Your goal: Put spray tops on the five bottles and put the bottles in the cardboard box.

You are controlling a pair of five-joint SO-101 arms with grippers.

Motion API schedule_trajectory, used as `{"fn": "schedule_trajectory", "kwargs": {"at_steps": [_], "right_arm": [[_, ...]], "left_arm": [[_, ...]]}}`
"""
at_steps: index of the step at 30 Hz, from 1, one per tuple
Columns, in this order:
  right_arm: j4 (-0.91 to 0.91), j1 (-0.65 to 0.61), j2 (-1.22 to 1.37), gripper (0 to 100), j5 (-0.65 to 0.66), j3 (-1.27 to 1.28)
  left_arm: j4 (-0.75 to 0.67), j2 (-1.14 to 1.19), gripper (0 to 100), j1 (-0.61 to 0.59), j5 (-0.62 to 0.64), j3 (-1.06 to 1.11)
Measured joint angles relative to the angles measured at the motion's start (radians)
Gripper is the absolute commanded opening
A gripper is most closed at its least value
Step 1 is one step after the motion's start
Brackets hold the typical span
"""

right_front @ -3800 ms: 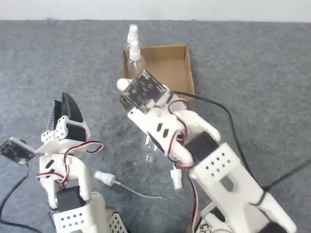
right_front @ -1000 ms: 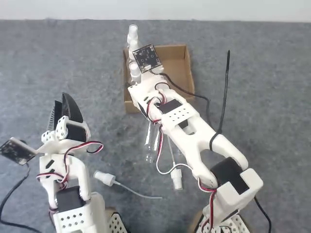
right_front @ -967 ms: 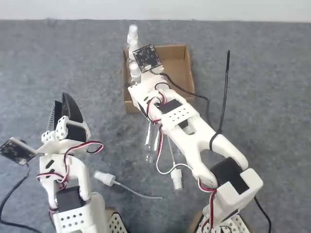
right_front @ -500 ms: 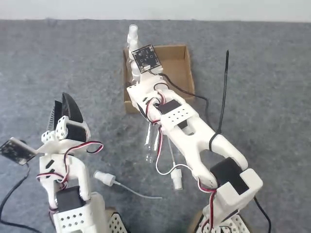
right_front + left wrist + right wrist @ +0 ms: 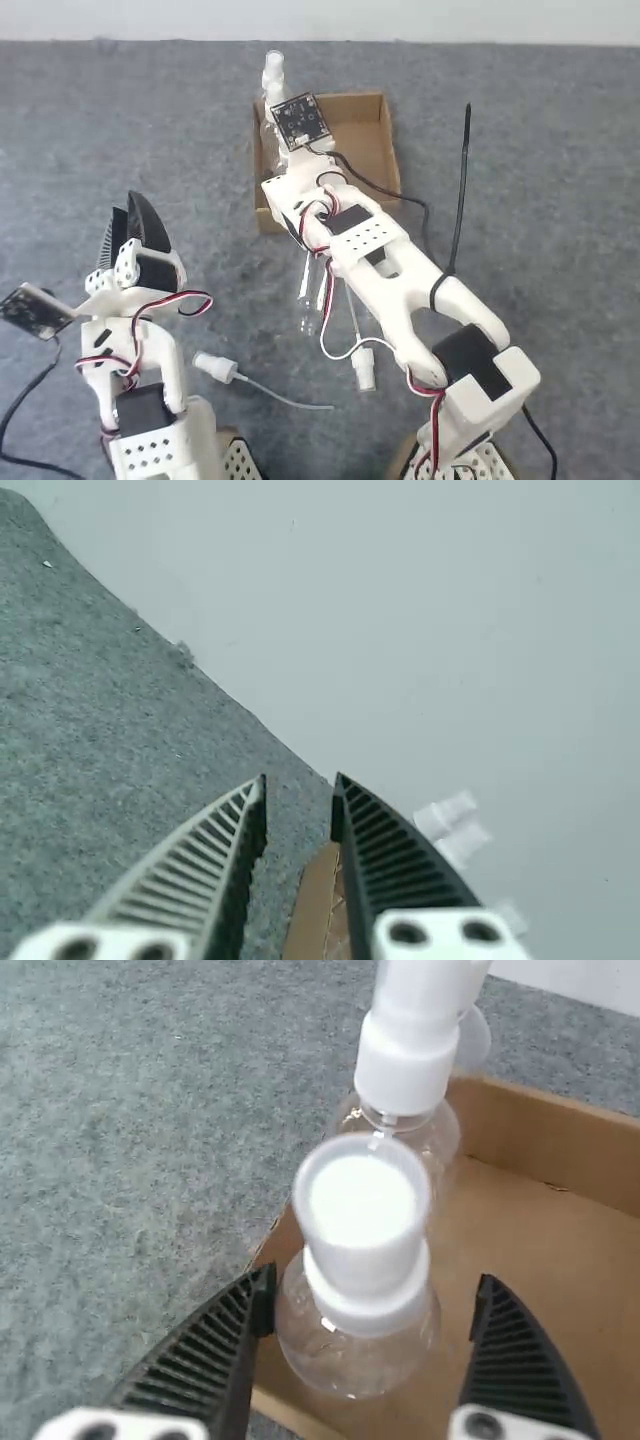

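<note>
One capped bottle (image 5: 358, 1290) in the cardboard box (image 5: 525, 1245) sits between the right jaws, spread wide, gripping nothing.

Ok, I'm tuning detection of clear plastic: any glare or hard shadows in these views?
High view: flat, even light, only soft shadows on the carpet; right wrist view: small glints on the clear shoulder of the nearer bottle; left wrist view: plain pale wall, no glare.

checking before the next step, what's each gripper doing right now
left gripper: slightly open, empty
right gripper: open, either side of a capped bottle in the box
</note>
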Motion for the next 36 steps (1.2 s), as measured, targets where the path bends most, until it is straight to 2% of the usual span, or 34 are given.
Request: {"fn": "schedule_trajectory", "kwargs": {"at_steps": [26, 36], "right_arm": [[0.161, -0.032, -0.046, 27.3, 0.0, -0.017], [0.284, -0.032, -0.184, 27.3, 0.0, -0.017]], "left_arm": [[0.0, 0.0, 10, 0.0, 0.0, 0.0], [0.0, 0.0, 10, 0.0, 0.0, 0.0]]}}
